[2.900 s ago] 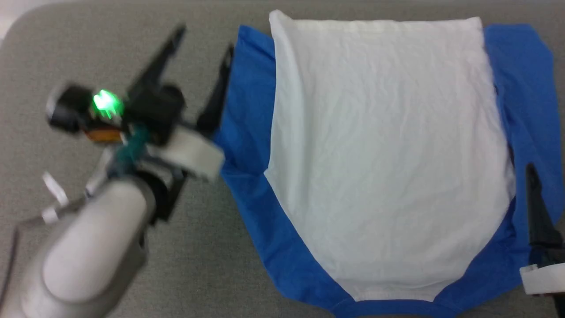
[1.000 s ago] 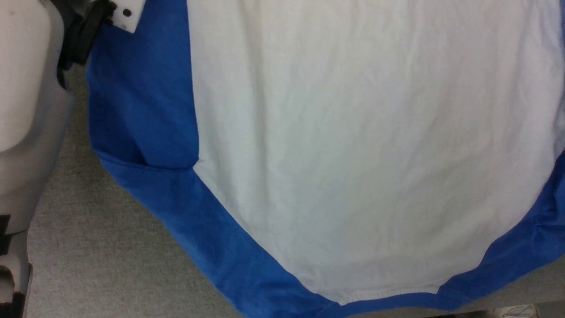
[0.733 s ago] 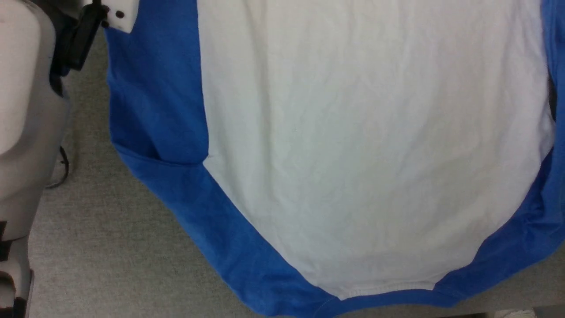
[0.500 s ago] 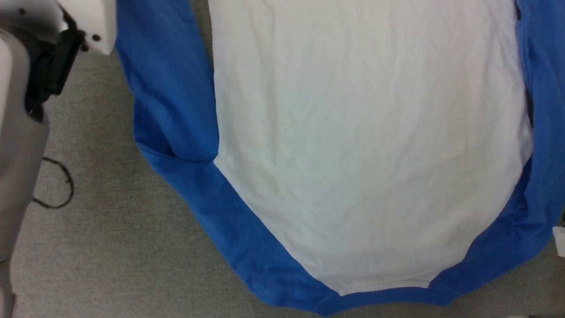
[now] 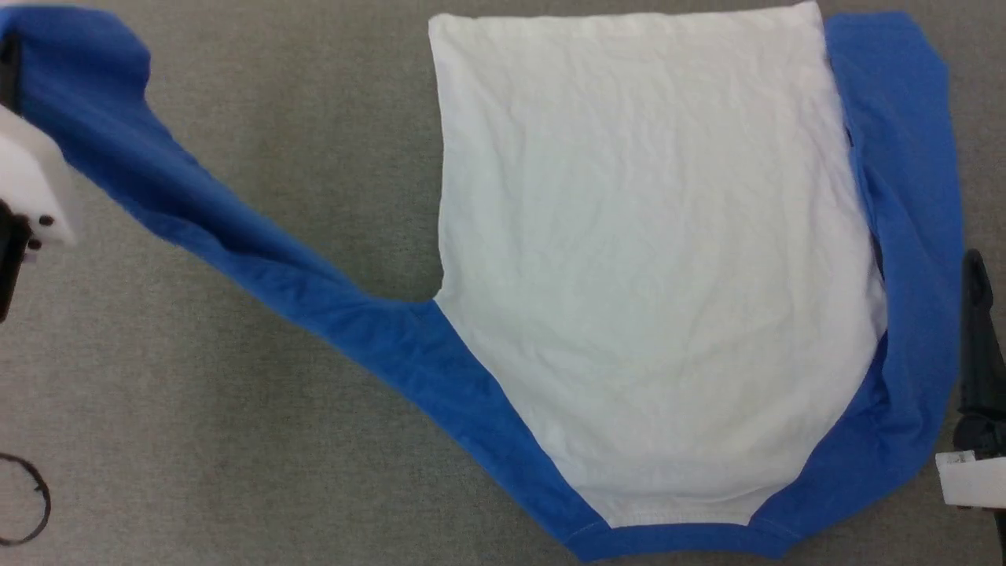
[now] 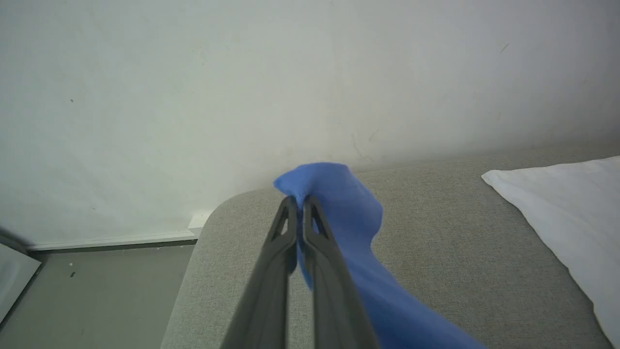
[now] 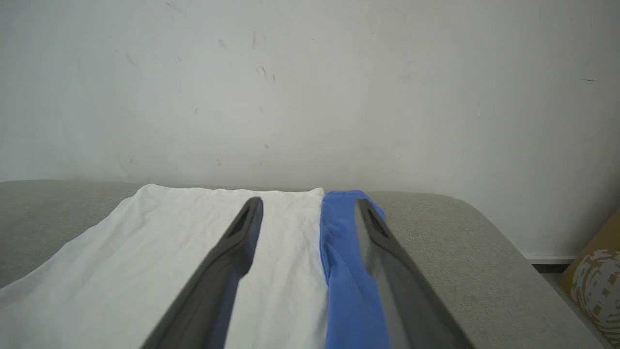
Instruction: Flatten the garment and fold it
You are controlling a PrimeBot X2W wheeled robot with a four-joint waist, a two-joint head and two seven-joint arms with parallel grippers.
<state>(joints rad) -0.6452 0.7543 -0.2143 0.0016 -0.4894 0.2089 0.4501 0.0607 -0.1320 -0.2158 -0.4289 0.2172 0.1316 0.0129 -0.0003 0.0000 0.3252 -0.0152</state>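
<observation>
Garment (image 5: 652, 259) lengthwise, neckband (image 5: 676, 541) nearest

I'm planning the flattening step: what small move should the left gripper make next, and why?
Probably lower it and let go: the left gripper is shut on the blue sleeve, stretched sideways from the white body, above the table.

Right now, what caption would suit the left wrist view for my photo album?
The left gripper pinches the garment by its blue sleeve over a grey surface, with a pale wall behind.
</observation>
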